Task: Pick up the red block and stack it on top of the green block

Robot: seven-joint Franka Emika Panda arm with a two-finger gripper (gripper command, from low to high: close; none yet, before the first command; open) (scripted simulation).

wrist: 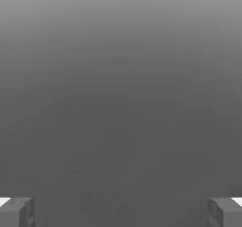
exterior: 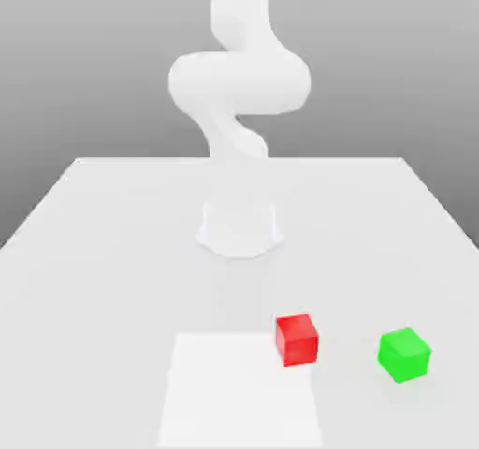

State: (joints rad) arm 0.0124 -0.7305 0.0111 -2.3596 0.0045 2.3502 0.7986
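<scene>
Fingers (wrist: 10,215) of the end effector (wrist: 121,213) wide apart, white arm (exterior: 239,82) upright and apparently bent above its base (exterior: 239,232)

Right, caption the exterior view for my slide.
A white robot arm stands behind a red block and a green block, apart on a pale table.

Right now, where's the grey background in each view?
Exterior view: behind the arm, beyond the far edge of the table.
Hand view: the grey background lies past the gripper, open, its fingers wide apart.
Shared landmark: that grey shading itself, probably one backdrop.
</scene>
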